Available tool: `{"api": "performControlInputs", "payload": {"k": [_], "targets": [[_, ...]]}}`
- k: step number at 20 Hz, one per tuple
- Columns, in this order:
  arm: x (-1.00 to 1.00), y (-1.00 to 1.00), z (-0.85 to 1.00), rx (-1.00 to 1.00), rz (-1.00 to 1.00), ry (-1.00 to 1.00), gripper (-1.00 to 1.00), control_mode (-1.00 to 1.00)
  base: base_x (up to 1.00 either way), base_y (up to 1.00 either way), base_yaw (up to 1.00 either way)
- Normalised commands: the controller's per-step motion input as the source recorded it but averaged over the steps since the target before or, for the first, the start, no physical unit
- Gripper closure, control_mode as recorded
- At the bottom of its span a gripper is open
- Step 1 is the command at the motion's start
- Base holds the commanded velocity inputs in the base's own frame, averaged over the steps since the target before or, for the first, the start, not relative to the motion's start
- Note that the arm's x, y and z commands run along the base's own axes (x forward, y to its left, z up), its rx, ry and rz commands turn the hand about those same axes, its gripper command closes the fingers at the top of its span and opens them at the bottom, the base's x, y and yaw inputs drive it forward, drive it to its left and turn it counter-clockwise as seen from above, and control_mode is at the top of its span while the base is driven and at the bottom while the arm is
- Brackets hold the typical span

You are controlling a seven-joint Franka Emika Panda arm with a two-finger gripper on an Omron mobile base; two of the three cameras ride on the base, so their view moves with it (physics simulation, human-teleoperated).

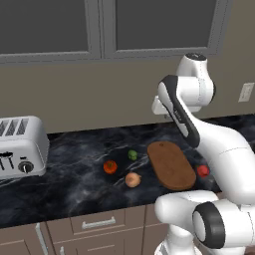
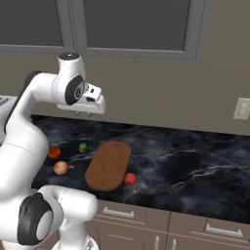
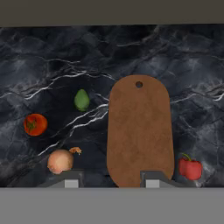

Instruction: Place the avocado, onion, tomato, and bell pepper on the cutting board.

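The gripper [image 3: 109, 183] is hanging high above the counter [image 3: 183, 57], its 2 fingers spread apart, pinching nothing. Nearest below, the onion [image 3: 60, 161] and bell pepper [image 3: 190, 168] are flanking the bare cutting board [image 3: 138, 131]. Farther off, the tomato [image 3: 35, 124] and then the avocado [image 3: 81, 100] are lying left of it.

No legible text, labels or nos. anywhere; toaster [image 1: 21, 147] dial markings too small to read

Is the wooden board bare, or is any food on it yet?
Bare. The cutting board carries nothing; avocado and onion lie on the counter beside it.
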Motion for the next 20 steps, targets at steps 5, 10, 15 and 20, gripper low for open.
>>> {"api": "performControlInputs", "payload": {"k": [5,10,15,20], "targets": [[-0.05,0.04,0.00,0.00,0.08,-0.11,-1.00,-1.00,0.00,0.00,0.00],[-0.17,0.09,0.00,0.00,0.12,-0.20,-1.00,-1.00,0.00,0.00,0.00],[-0.27,0.12,-0.09,0.00,0.11,-0.15,-1.00,-1.00,0.00,0.00,0.00],[-0.22,0.27,-0.16,0.00,0.06,-0.04,-1.00,-1.00,0.00,0.00,0.00]]}}
